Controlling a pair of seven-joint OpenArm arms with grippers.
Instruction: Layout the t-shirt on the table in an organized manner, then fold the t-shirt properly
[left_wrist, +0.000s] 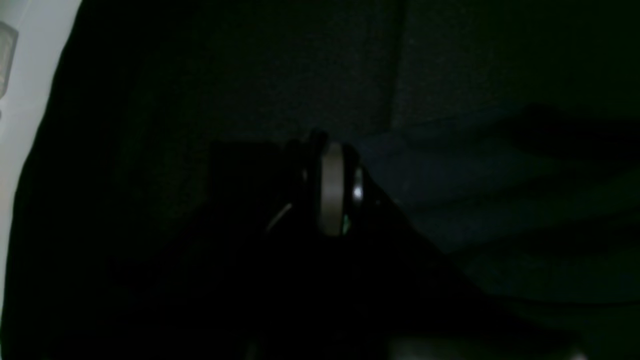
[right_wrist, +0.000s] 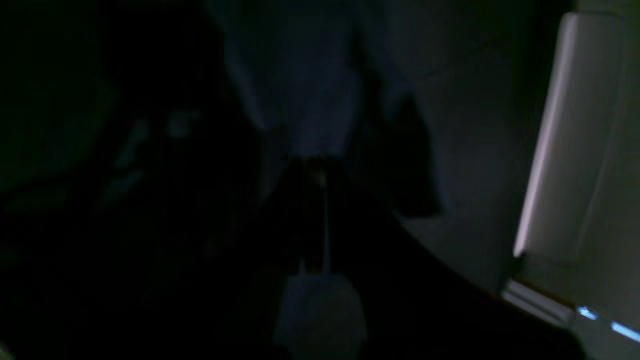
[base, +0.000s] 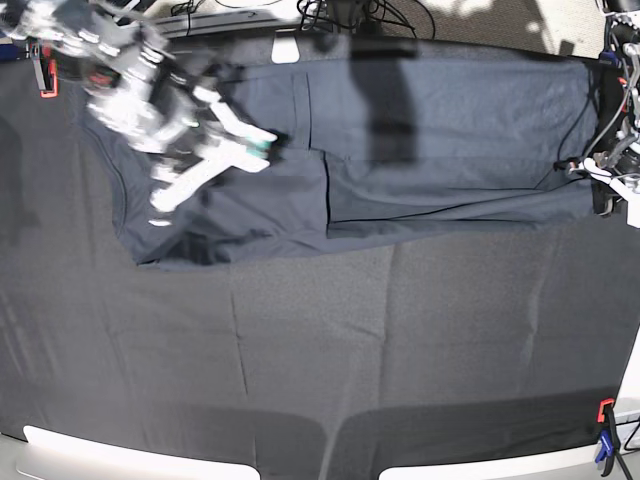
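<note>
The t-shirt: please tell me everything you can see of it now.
The t-shirt is dark charcoal-grey soft knit, a little lighter than the black cloth of the table. It lies flat across the far part of the table, partly folded, with layered edges near its middle. The right gripper is shut above its cloth at one end; the left gripper is shut at the other end.
</note>
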